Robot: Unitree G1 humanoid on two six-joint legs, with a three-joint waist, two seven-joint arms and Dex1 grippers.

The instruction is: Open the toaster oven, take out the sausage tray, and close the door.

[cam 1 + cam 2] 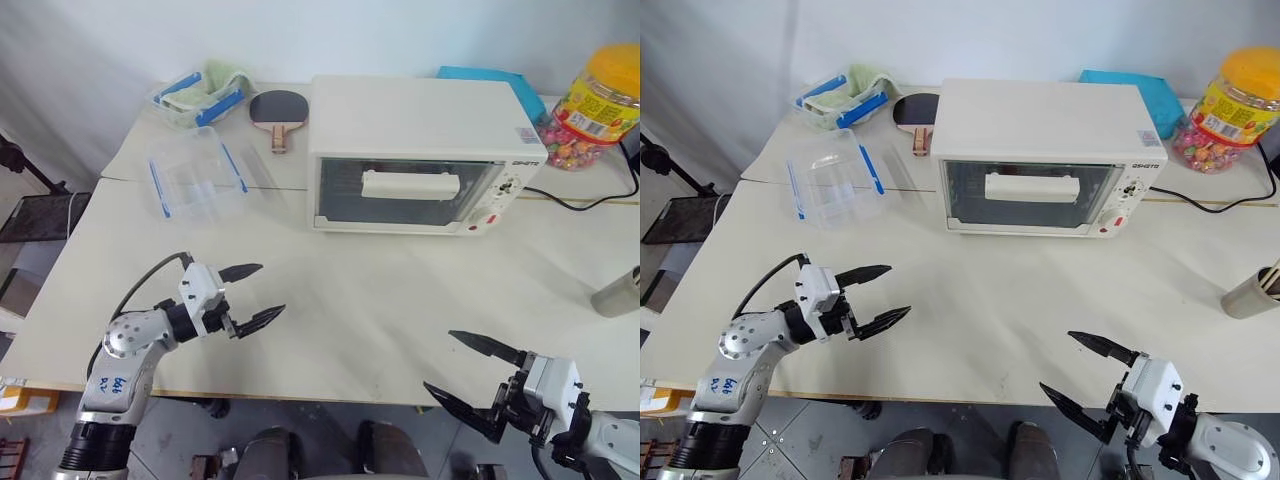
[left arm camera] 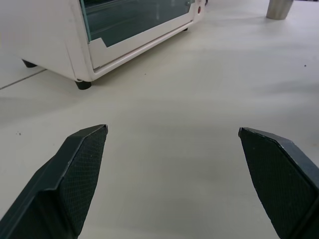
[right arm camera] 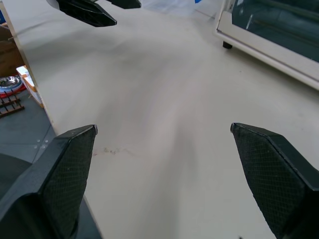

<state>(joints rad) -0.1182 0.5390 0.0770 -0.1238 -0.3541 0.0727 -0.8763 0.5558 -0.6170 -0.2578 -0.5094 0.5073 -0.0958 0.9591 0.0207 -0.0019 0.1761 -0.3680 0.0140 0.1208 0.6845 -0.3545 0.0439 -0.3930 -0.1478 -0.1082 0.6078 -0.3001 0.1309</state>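
The cream-white toaster oven (image 1: 420, 140) stands at the back middle of the table, its glass door (image 1: 400, 195) closed, the white bar handle (image 1: 410, 184) across it. The sausage tray is hidden behind the dark glass. My left gripper (image 1: 252, 294) hovers open over the front left of the table, well short of the oven, nothing between its fingers. Over the table's front edge at the right, my right gripper (image 1: 475, 372) is open and empty. The oven's lower front corner (image 2: 84, 69) appears in the left wrist view, and the oven's front edge (image 3: 269, 45) in the right wrist view.
A clear plastic box with blue clips (image 1: 195, 178) lies left of the oven, another box with a green cloth (image 1: 200, 95) behind it, beside a table-tennis paddle (image 1: 278, 110). A candy jar (image 1: 590, 105) and black cable (image 1: 585, 200) sit at the right, a grey cup (image 1: 620, 292) at the right edge.
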